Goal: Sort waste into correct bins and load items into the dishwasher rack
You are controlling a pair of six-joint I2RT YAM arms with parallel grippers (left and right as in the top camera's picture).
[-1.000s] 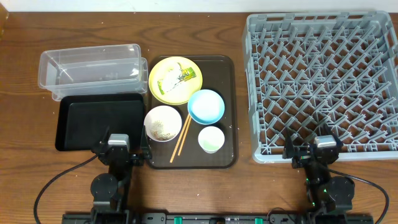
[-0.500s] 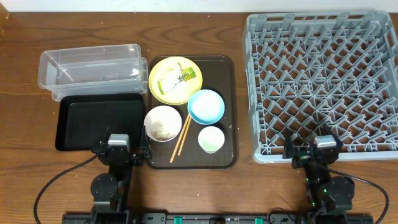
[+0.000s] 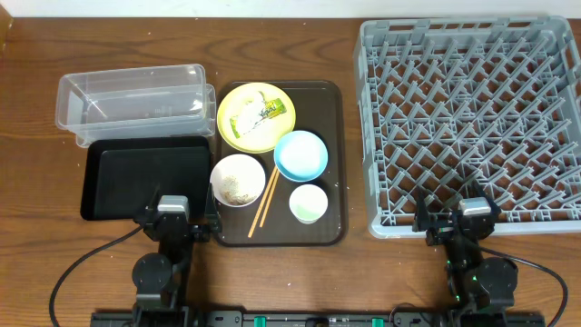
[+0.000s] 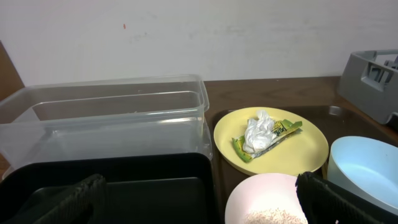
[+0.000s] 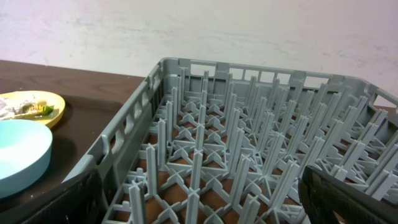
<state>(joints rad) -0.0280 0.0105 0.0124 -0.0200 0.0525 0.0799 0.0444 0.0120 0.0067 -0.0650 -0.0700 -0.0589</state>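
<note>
Gaping wide, left gripper (image 3: 177, 221) and right gripper (image 3: 465, 222) are seen empty (crumpled green-and-white snack wrapper (image 4: 264, 134) on round yellow plate (image 4: 311, 146)).

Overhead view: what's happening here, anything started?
Nothing is being handled. The left gripper and right gripper sit at the near table edge, fingers open, holding nothing. The wrapper lies on the yellow plate, rice in the white bowl; blue bowl, cup and chopsticks are on the brown tray. The rack, clear tub and black tray hold nothing.
</note>
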